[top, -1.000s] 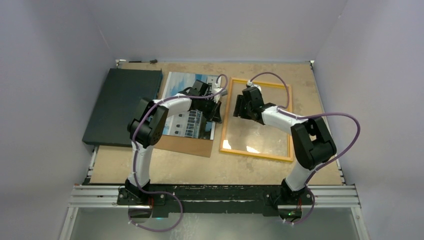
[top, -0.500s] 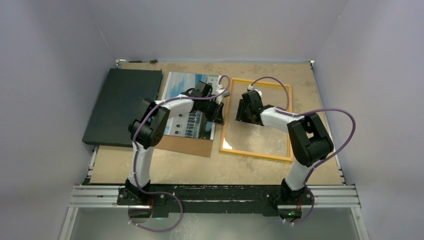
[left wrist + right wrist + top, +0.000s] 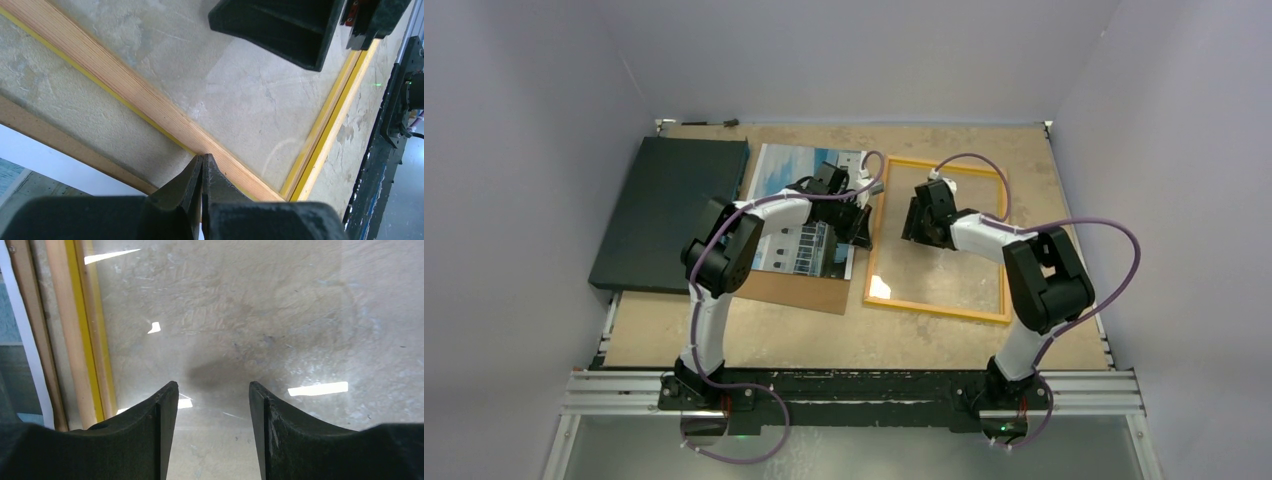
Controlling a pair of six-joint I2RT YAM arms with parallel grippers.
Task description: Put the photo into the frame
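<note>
The frame [image 3: 934, 309] lies flat at the right of the table, yellow-orange, with a glass pane that reflects light. The photo [image 3: 789, 165] of sky and building lies left of it on a brown backing board [image 3: 789, 288]. My left gripper [image 3: 861, 232] is shut with nothing visible between its fingers. Its tips [image 3: 202, 159] rest by the frame's left wooden rail [image 3: 150, 102], next to the photo's white edge [image 3: 60, 162]. My right gripper [image 3: 916, 228] hangs open over the pane, its tips [image 3: 212, 390] empty, the left rail [image 3: 82, 340] beside them.
A dark flat slab [image 3: 669, 210] lies at the far left, beside the photo. The right gripper's black body [image 3: 280, 30] shows at the top of the left wrist view. Grey walls close in the table on three sides.
The right gripper has shifted a little to the right, further over the pane, and stays open. The left gripper, photo and frame have hardly moved.
</note>
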